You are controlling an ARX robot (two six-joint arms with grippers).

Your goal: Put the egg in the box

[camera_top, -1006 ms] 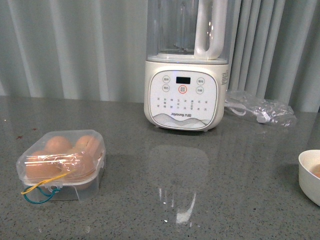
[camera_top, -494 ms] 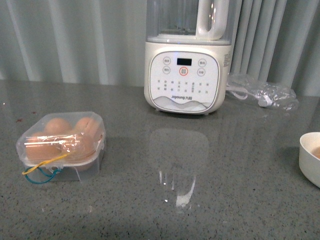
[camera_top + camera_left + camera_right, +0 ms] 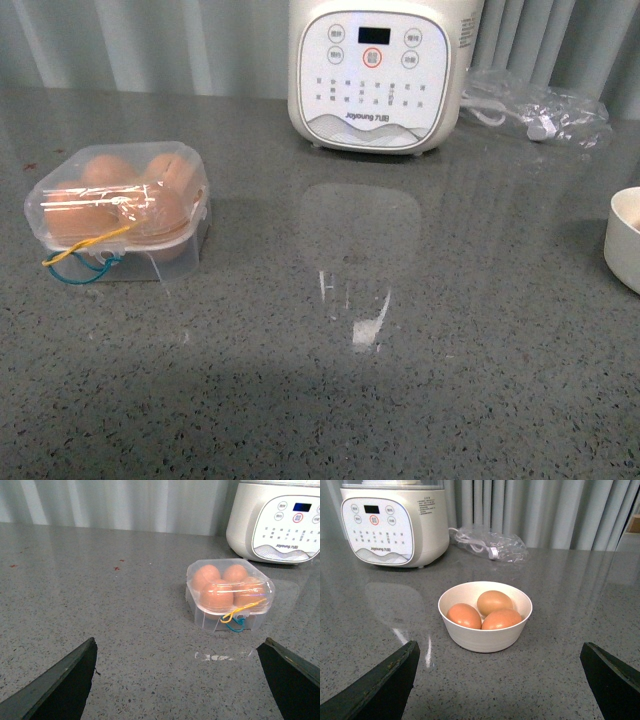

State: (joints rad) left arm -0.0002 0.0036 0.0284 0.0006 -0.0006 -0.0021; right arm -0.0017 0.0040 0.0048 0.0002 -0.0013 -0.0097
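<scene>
The box [image 3: 118,210] is a small clear plastic case on the left of the grey counter, lid down, with several brown eggs inside and yellow and blue loops at its front. The left wrist view shows the same box [image 3: 230,592], well beyond my left gripper [image 3: 179,642], which is open and holds nothing. A round white bowl [image 3: 485,635] holds three brown eggs; one egg [image 3: 494,601] lies at the back. My right gripper [image 3: 500,644] stands open well back from the bowl. In the front view only the bowl's edge [image 3: 625,235] shows, and neither arm.
A cream Joyoung blender [image 3: 375,70] stands at the back centre, and the right wrist view shows the blender [image 3: 395,525] too. Beside it lies a clear plastic bag with a cable [image 3: 535,105]. A grey curtain hangs behind the speckled counter.
The front view has tipped downward, so the blender, box and bowl sit higher in the frame. Nothing on the counter has shifted.
</scene>
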